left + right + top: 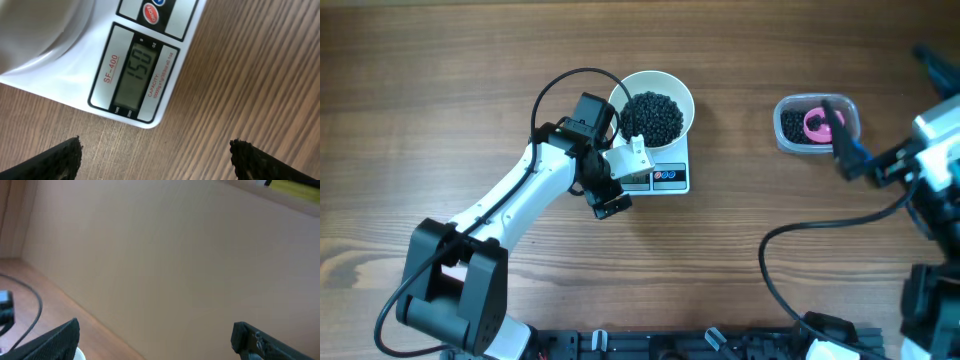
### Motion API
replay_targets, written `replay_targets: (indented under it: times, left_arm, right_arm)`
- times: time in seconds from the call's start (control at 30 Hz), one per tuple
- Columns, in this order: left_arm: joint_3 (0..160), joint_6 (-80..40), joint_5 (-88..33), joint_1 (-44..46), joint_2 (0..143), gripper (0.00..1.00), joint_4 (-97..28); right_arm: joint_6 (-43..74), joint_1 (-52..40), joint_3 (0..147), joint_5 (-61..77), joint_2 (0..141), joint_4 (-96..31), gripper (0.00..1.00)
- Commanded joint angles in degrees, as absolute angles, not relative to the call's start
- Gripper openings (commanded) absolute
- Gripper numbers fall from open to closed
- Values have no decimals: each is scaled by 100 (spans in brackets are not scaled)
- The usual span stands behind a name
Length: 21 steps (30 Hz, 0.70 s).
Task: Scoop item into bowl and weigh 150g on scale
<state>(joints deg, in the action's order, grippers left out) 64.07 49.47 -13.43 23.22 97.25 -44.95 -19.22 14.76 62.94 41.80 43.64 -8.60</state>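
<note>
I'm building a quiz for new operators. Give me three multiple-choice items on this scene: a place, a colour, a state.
1. Where does the bowl stand? A on the scale; B beside it; C on bare wood.
2. What colour is the scoop in the clear tub? A green; B pink; C yellow.
3. What does the scale's display read? A 0; B blank; C 150.
Answers: 1 A, it rests on the scale's platform; 2 B, pink shows overhead; 3 C, the left wrist view shows 150.
</note>
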Motion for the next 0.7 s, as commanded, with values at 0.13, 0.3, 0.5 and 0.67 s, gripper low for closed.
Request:
replay_targets:
  times: [0.13,0.3,0.5,0.67]
  left_arm:
    - [6383,5059,-1455,2309,9767,100,-4495]
    - [6383,5061,-1455,2307,9767,100,-4495]
    - [6383,5059,-1455,2309,9767,100,-4495]
    - [6386,5059,-1455,2307,9767,100,-4495]
  right_arm:
    - [-856,1457,4563,3618,3682,910,100]
    - [-292,1406,3929,3277,3391,1610,100]
    - [16,1179,3295,2735,2720,1868,100]
    - [471,1179,2517,2519,1994,2397,100]
